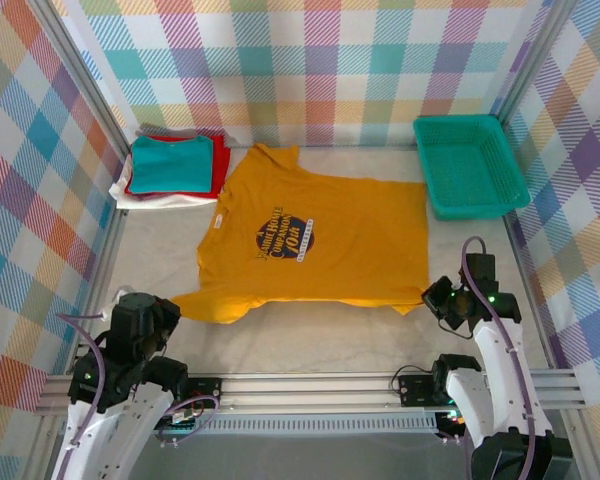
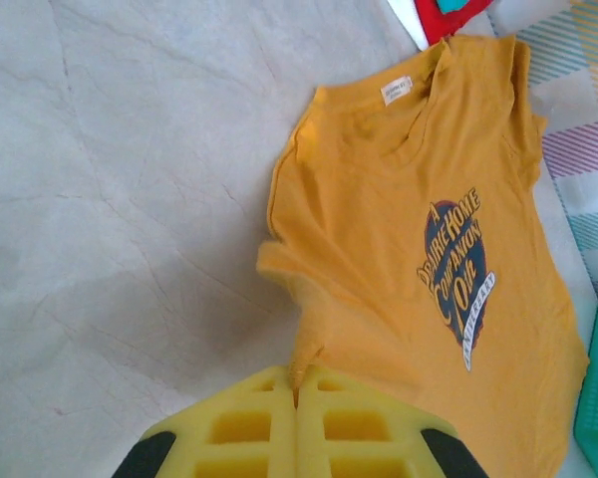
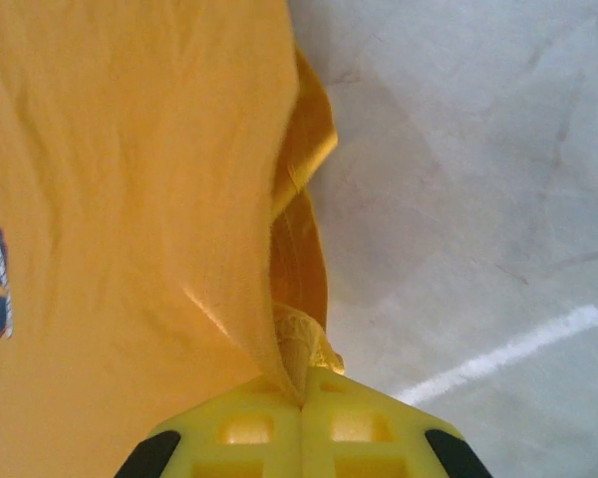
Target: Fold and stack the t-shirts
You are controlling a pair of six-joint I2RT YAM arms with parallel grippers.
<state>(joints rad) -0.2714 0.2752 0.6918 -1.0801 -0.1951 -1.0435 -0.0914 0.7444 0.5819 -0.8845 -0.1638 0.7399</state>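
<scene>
At the mustard-yellow tee's (image 1: 360, 240) near edge, clamped on with left gripper (image 2: 297, 393) and right gripper (image 3: 304, 386): first fold starting. Next, lift evenly, fold away.

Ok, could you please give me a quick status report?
Left gripper shut on yellow tee sleeve. Right gripper shut on hem corner. Tee spread flat, print up. Basket, folded stack in back corners.
</scene>
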